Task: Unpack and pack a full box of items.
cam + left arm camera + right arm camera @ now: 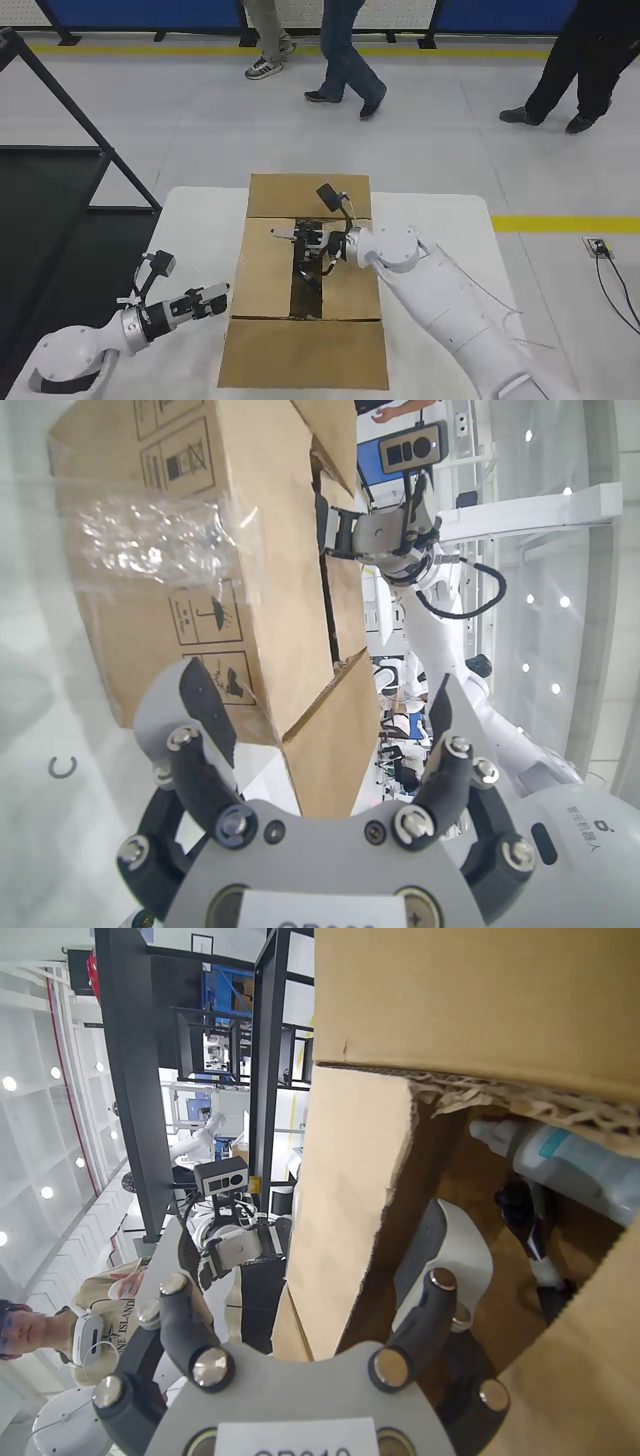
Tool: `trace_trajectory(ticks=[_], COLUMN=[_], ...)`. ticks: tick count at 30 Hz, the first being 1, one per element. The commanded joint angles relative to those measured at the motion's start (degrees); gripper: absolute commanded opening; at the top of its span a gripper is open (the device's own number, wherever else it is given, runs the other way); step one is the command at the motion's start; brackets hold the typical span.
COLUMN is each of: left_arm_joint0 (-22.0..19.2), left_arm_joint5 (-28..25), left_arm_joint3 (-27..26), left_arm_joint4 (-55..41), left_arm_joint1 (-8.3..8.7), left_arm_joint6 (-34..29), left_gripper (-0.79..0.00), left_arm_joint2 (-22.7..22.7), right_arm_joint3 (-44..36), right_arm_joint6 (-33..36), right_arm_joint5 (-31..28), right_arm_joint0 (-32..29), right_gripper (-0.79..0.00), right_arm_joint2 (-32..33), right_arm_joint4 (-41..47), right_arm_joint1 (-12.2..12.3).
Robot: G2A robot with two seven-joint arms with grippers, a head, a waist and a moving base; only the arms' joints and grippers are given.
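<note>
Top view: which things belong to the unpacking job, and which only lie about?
Job: box, bottle inside it, right gripper astride a flap, left gripper beside the box.
Lying about: table, black frame, floor cable.

Right gripper [310, 1228] sits at the box [450, 993] opening, fingers spread wide, straddling a cardboard flap [350, 1188]: one finger [167, 1258] outside the box, the other [445, 1248] inside. Flap edge is torn & ragged. Inside, a translucent bottle [565, 1168] w/ teal label lies under the upper flap. Just beside it is a black-and-white item [525, 1223], can't tell what. Farther off, past the box, is the left gripper [272, 1238] w/ wrist cam [221, 1181] above it.
</note>
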Motion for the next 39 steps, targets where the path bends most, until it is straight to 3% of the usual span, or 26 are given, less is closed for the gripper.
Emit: trace_trajectory(ticks=[1,13,27,32,39], left_arm_joint0=[0.65,4.43,6.15,6.06,7.13], left_arm_joint5=[-0.26,-1.78,-1.71,-0.98,-0.29], left_arm_joint3=[0.05,-0.15,-0.89,-2.81,-4.25], left_arm_joint4=[-0.69,-3.36,-3.60,-3.71,-4.02], left_arm_joint1=[0.14,0.60,0.66,0.42,0.42], left_arm_joint6=[0.40,2.57,4.45,7.15,10.47], left_gripper=[0.000,0.000,0.000,0.000,0.000], left_arm_joint2=[-1.44,-7.27,-9.10,-8.19,-10.59], right_arm_joint3=[0.46,-0.45,-1.81,-4.16,-3.43], right_arm_joint6=[0.33,2.29,2.63,-1.20,-2.77], right_arm_joint5=[-0.83,-7.50,-7.52,-5.54,-5.17], right_arm_joint0=[0.33,1.03,0.96,-0.73,1.12], right_gripper=[0.000,0.000,0.000,0.000,0.000], right_arm_joint2=[-0.06,1.09,0.97,1.23,-1.36], right_arm_joint4=[0.79,6.69,8.18,7.41,7.10], right_arm_joint1=[-0.41,-2.25,-2.76,-2.91,-5.06])
